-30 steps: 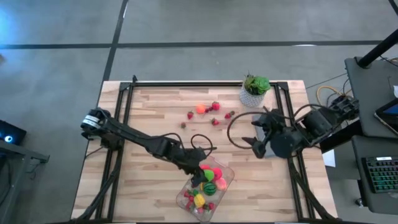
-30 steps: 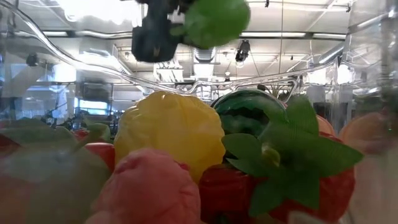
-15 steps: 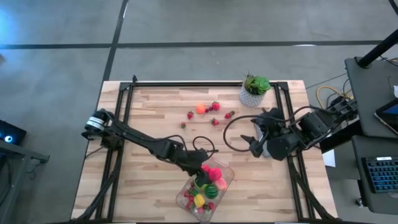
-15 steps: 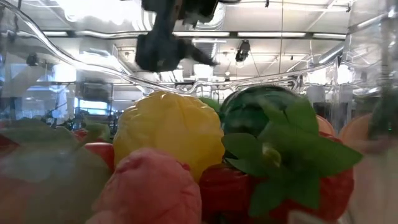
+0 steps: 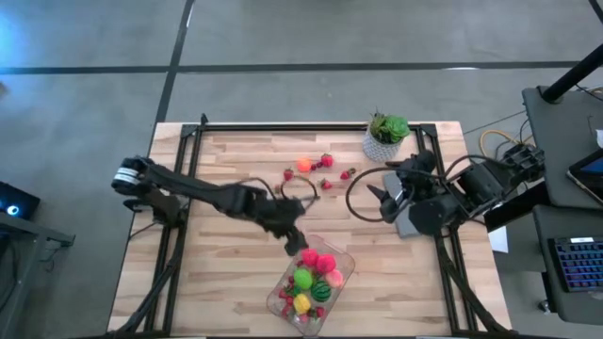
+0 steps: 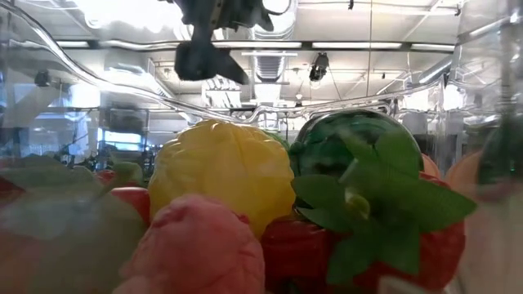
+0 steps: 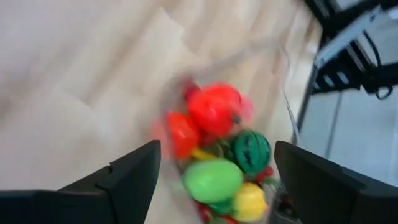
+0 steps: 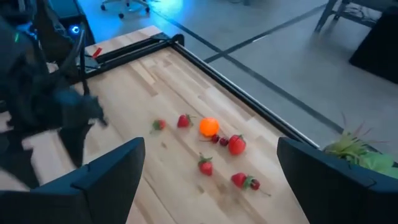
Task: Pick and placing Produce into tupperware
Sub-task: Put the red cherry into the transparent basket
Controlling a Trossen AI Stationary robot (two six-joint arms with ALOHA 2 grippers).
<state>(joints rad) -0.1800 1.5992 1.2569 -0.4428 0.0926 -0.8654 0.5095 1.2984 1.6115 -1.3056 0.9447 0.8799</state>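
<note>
The clear tupperware (image 5: 347,265) sits near the table's near edge. It holds red, pink, light green (image 5: 302,279), yellow and dark green produce, which fills the low view, with a yellow piece (image 6: 222,175) in the middle. My left gripper (image 5: 294,240) hangs open just beyond the container's far-left corner; its wrist view looks down on the filled container (image 7: 287,93) between the spread fingers (image 7: 217,146). Loose produce lies on the wood toward the far edge: an orange piece (image 5: 303,165) and several red berries (image 5: 326,160). My right gripper (image 5: 380,202) waits open to their right, facing them (image 8: 209,126).
A leafy plant in a white pot (image 5: 386,135) stands at the far right. A black cable loop (image 5: 350,202) lies beside my right gripper, and a grey slab (image 5: 407,224) lies under it. Black frame rails (image 5: 283,126) edge the table. Bare wood (image 5: 207,273) spreads at near left.
My left gripper let go of a light green piece over the tupperware; the piece now lies among the produce inside. The gripper then rose and drew back toward the table's far-left. My right gripper shifted slightly toward the far edge.
</note>
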